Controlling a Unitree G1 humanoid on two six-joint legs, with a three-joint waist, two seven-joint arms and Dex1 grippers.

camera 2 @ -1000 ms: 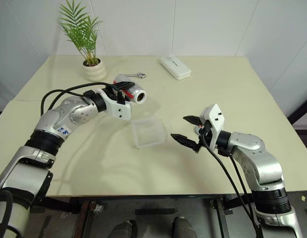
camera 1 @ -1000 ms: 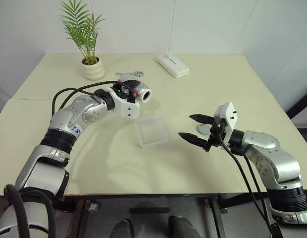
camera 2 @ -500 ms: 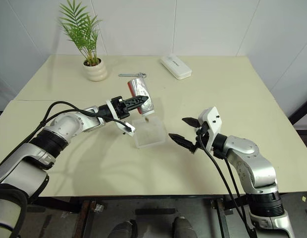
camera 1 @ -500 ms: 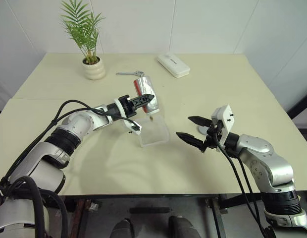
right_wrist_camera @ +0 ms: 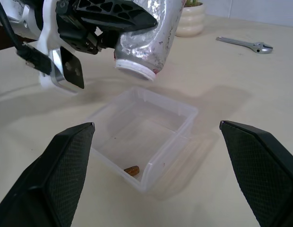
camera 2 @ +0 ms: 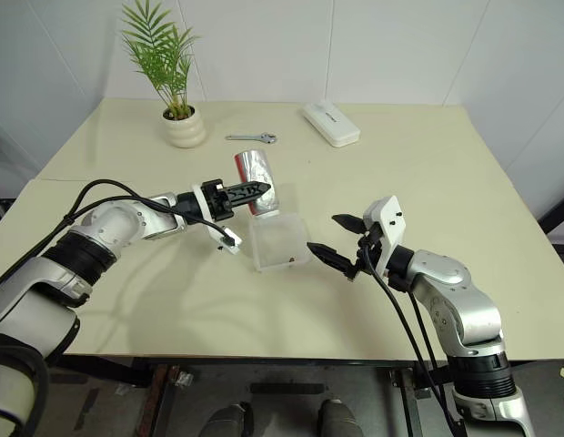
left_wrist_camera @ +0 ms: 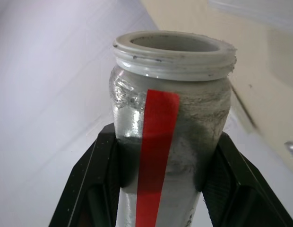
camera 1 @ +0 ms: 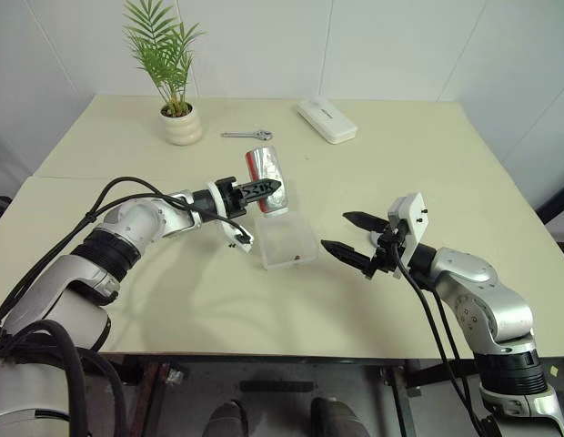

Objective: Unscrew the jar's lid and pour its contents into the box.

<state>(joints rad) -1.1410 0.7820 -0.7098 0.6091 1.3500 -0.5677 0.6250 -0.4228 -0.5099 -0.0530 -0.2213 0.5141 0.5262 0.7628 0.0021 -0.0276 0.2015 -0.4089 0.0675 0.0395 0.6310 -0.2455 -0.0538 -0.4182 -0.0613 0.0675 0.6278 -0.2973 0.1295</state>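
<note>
The left arm is reaching forward and inward, its wrist rolled, and the left gripper is clamping its two black fingers around the jar. The right gripper is pointing toward the left one, with its fingers standing wide apart and gripping nothing.

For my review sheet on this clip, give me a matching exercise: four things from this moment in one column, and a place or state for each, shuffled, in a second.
Things:
1. jar
2. contents
3. wrench
4. right gripper

Places or states:
A. lying inside the box
B. open, holding nothing, beside the box
C. tilted mouth-down over the box, clamped in the left gripper
D. flat on the table, between the plant pot and the white case

Pairs: 1-C, 2-A, 3-D, 4-B
</note>
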